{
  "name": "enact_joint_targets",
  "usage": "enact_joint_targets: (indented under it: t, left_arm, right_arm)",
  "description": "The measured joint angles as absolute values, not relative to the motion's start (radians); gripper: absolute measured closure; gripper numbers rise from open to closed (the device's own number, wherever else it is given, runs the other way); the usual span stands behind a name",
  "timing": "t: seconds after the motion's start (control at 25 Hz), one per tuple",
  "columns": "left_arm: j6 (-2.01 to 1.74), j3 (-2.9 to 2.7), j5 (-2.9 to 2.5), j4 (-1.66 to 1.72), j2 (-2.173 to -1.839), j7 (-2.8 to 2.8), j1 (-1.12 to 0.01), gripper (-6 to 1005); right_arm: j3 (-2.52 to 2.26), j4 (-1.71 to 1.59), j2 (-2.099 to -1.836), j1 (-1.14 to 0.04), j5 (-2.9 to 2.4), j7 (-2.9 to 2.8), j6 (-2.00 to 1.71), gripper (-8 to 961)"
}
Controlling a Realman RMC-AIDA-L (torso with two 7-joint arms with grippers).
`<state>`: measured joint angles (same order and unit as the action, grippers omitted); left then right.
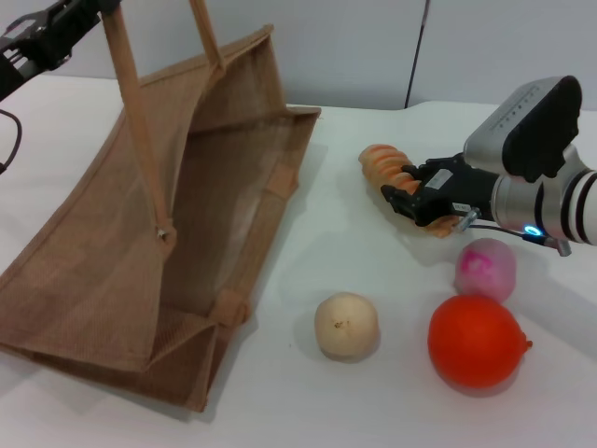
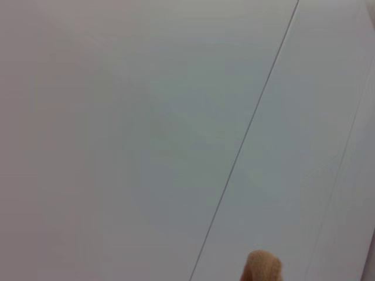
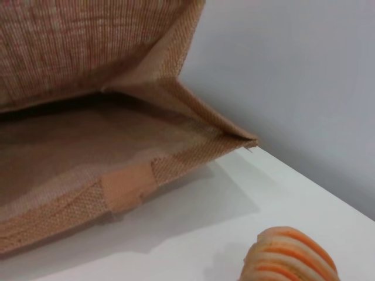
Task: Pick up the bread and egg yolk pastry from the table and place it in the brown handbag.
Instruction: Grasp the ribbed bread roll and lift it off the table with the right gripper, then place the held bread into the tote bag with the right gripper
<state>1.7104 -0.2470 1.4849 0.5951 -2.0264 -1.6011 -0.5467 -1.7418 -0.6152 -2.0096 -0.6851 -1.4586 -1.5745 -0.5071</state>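
Note:
The brown handbag lies on the left of the white table with its mouth open toward the middle; it also shows in the right wrist view. My left gripper at the top left holds its long handle up; a bit of handle shows in the left wrist view. The striped orange and cream bread lies right of the bag, and its end shows in the right wrist view. My right gripper sits over the bread's near part. The egg yolk pastry rests on the table in front.
A pink ball and a larger orange fruit lie at the right, close below my right arm and beside the pastry. A pale wall stands behind the table.

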Motion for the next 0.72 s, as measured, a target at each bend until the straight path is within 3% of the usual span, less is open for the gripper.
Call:
enact_joint_targets:
  t: [0.44,0.6,0.72]
  left_arm:
    - [1.71,-0.252,1.48,0.595,-2.022,-1.594,-0.586,837]
    - [1.71,-0.261,1.475,0.595,-2.022,-1.593,-0.622,836]
    - [1.711,-0.271,1.474,0.595,-2.024,-1.59,-0.647,835]
  right_arm:
    - [-1.738,-0.76,-1.987,-0.678,-1.462,-1.573,-0.731,603]
    - [-1.738,-0.818,-1.99,-0.68,-1.479,-1.572,-0.801,625]
    - [-1.742,-0.829,-2.008,-0.698,-1.518,-1.574,-0.806,632]
